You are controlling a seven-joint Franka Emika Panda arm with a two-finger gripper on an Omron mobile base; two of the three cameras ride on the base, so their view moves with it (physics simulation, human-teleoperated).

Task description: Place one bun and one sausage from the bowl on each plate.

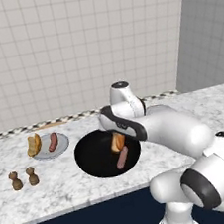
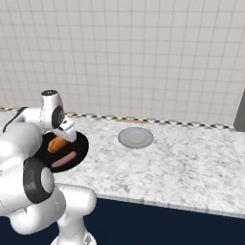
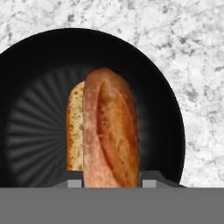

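Currently: bun (image 3: 109,131), crusty and oblong, stands lengthwise between the two fingertips (image 3: 74,183) of the gripper (image 3: 111,183), which is clamped on it, one tip against each flank. Position: over the black bowl (image 1: 90,159) on the marble counter (image 1: 59,191). Bowl contents: one sausage (image 1: 122,157). Left grey plate (image 1: 62,145): one bun, one sausage. Right grey plate (image 2: 136,138): bare.

No legible text or labels anywhere.
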